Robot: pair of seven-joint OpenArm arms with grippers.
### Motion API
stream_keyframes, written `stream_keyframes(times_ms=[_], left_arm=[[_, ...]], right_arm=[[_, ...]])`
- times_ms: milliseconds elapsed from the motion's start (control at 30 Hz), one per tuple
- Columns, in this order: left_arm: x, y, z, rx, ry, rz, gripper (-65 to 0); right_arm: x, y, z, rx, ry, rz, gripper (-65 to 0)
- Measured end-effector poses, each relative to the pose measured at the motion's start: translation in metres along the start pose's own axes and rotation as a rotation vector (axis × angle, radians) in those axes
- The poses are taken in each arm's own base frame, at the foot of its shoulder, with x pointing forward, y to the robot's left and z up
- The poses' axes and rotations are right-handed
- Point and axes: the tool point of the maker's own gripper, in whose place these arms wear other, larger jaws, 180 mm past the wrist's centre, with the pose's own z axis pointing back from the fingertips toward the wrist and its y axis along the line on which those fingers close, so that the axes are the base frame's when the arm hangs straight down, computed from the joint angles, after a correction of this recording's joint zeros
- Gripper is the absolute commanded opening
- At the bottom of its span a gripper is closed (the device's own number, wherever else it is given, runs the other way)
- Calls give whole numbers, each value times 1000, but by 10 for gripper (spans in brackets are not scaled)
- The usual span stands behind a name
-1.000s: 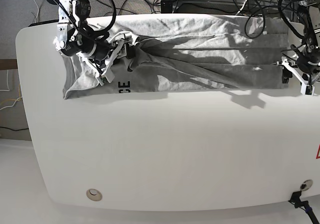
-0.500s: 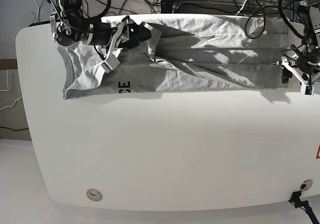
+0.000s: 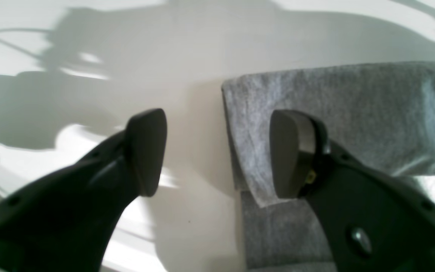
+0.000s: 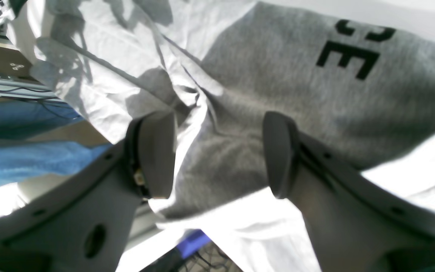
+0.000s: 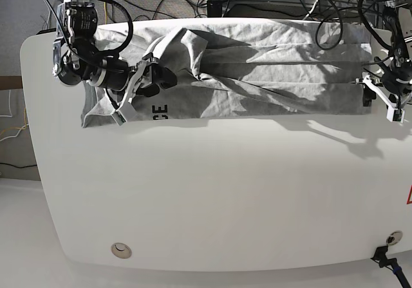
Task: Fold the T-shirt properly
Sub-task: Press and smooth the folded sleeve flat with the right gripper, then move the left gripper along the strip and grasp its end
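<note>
T-shirt (image 5: 257, 75) lies wrinkled along the 12 o'clock edge of the table (image 5: 212, 198), black letters near its 9 o'clock end. Right gripper (image 4: 217, 155) wide open just above the cloth there, holding nothing. Left gripper (image 3: 217, 151) at 3 o'clock also wide open, one finger (image 3: 289, 151) over the hem, other over bare table.

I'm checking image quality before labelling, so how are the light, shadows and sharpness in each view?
Base view: hard sunlight casts sharp arm shadows across the table and T-shirt. Left wrist view: soft focus, the left end effector dark, its shadow on the tabletop. Right wrist view: blown-out white patches on the cloth, slight blur around the right end effector.
</note>
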Motion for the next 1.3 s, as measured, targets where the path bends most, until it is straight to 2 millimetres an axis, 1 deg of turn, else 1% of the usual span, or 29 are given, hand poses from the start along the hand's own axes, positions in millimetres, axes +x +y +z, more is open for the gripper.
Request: stream_keyframes(times_ms=[100,167,200,267,333,367,433,533,633,733,867,1067,1100,1133,1167,1267,1300], left_arm=[[-1,0,0,0,1,0,-247],[-1,0,0,1,1,0,-247],[-1,0,0,1,2,0,-247],[-1,0,0,0,2,0,-247],[-1,0,0,1,3,0,-247],[-1,0,0,1,2,0,-247],[0,0,0,0,-1,1,-247],[0,0,0,1,0,1,-247],[0,0,0,1,0,1,-247],[1,1,0,2,-2,0,-247],[1,0,0,1,-2,1,-247],[0,0,0,1,1,0,-247],[1,0,0,2,-2,-2,-247],[5,-1,3,2,-11,-11,-247],[12,-3,7,4,-31,-25,-247],[50,-2,25,20,-145,-59,-247],[58,-2,30,29,-170,-68,-247]], right_arm=[[14,-7,-12,-35,-28,0,-302],[19,-14,-22,-74,-29,-5,-302],[18,-18,-26,-104,-19,2,-302],[19,-26,-28,-163,-7,21,-302],[20,-38,-26,-235,-8,45,-302],[18,-47,-23,-283,3,61,-302],[10,-63,-15,-360,25,82,-302],[-13,-81,-3,-430,79,93,-302],[-31,-89,9,-443,103,72,-302],[-46,-104,27,-500,109,27,-302],[-67,-115,46,-545,116,-40,-302],[-83,-120,57,-570,148,-55,-302],[-83,-120,57,-570,147,-55,-302],[-79,-117,58,-567,138,-47,-302],[-70,-111,59,-558,115,-25,-302],[-27,-82,57,-462,-22,34,-302],[-16,-79,57,-444,-51,42,-302]])
